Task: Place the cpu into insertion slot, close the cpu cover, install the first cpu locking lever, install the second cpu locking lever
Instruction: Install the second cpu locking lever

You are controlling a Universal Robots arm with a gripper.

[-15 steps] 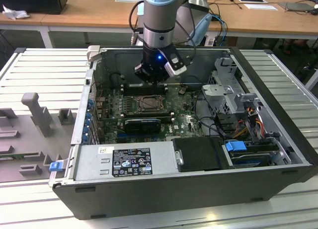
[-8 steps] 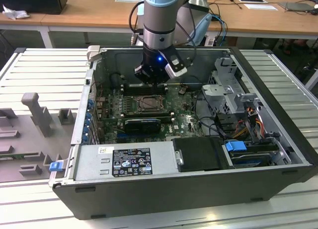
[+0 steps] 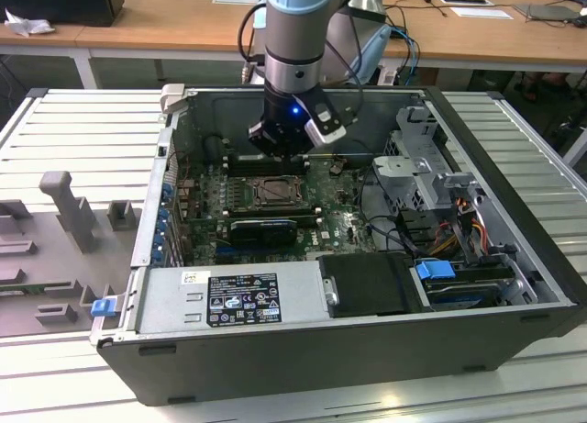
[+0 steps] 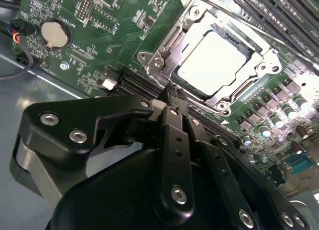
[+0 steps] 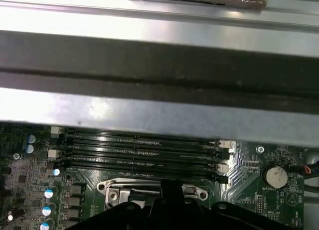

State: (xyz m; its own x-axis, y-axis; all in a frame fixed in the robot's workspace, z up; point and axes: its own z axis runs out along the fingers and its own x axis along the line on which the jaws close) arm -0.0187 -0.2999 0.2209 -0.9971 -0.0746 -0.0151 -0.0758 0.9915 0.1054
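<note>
The cpu (image 4: 218, 60), a flat square with a pale silver-grey, glossy metal top, sits in the insertion slot (image 4: 164, 48) on the green motherboard (image 4: 114, 25). The thin grey metal cpu cover (image 4: 259, 65) frames it, lying flat. The black tool (image 4: 174, 93), fingers pressed together and holding nothing, hovers just beside the slot.

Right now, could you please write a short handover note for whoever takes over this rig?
Gripper: fingers shut, holding nothing, tips just beside the edge of the insertion slot.
The cpu sits in the slot; the cpu cover is down around it.
Done: cpu placed, cover closed.
Locking levers: cannot tell from these views whether either is latched; check both.
</note>
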